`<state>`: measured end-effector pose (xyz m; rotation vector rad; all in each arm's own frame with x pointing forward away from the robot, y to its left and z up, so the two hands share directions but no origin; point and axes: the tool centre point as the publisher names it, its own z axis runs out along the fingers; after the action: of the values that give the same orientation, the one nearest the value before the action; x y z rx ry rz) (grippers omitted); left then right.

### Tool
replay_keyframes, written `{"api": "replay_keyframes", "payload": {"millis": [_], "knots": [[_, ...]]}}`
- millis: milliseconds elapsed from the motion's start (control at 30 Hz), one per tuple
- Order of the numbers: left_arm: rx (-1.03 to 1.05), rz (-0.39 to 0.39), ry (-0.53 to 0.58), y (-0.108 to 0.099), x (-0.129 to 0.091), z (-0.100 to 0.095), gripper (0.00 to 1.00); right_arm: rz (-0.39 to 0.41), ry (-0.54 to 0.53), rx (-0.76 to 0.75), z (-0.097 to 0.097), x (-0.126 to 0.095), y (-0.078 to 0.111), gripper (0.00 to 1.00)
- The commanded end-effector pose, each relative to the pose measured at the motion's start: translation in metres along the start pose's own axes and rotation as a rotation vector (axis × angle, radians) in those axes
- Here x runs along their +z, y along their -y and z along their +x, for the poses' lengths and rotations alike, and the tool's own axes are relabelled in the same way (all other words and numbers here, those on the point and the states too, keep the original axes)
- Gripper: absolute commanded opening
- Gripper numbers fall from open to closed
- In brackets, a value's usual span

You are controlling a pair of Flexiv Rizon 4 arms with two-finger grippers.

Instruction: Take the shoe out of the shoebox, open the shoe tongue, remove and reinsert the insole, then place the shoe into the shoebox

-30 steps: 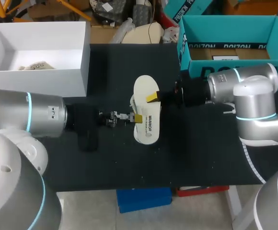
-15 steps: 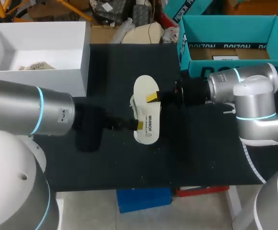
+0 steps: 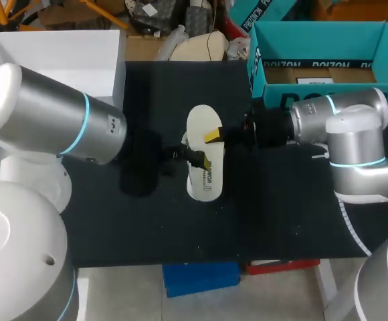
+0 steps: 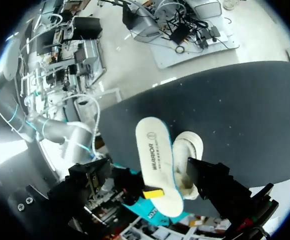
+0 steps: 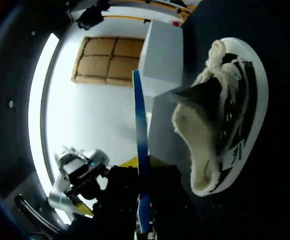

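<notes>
Holding the white insole (image 3: 203, 124) by one long edge, our right gripper (image 3: 213, 136) is closed on it, with one yellow tip pressed on the printed upper face. In the right wrist view the insole runs edge-on between the fingers as a thin blue strip. The insole hangs flat just above the shoe (image 5: 225, 115), fully out of it, and hides most of it from overhead. The shoe stands on its sole about mid-way across the black table (image 3: 281, 214), its fleecy lining and white laces showing toward our right gripper. Our left gripper (image 3: 195, 159) comes in from the opposite side and is held some way above the shoe, its tip over the insole's printed face. It is open and has hold of nothing. The teal box (image 3: 328, 40) stands at the table's far right corner, well apart from the shoe. The white box (image 3: 67, 50) stands at the far left corner, partly hidden behind our left arm.
</notes>
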<state>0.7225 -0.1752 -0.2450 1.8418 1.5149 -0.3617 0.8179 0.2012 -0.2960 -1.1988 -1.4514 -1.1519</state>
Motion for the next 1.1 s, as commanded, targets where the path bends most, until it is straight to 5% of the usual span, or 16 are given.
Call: {"api": "replay_keyframes", "payload": {"millis": [33, 500, 733, 1100], "knots": [[-0.126, 0.077, -0.863, 0.000, 0.002, -0.006, 1.00, -0.001, 0.000, 0.000, 0.000, 0.001, 0.000, 0.00], [-0.126, 0.077, -0.863, 0.000, 0.002, -0.006, 1.00, -0.001, 0.000, 0.000, 0.000, 0.001, 0.000, 0.00], [-0.179, 0.170, -0.870, 0.004, 0.010, -0.014, 1.00, -0.001, 0.000, 0.000, 0.000, 0.001, 0.000, 0.00], [-0.194, 0.145, -0.924, 0.003, 0.016, -0.015, 1.00, -0.001, 0.000, 0.000, 0.000, 0.001, 0.000, 0.00]]}}
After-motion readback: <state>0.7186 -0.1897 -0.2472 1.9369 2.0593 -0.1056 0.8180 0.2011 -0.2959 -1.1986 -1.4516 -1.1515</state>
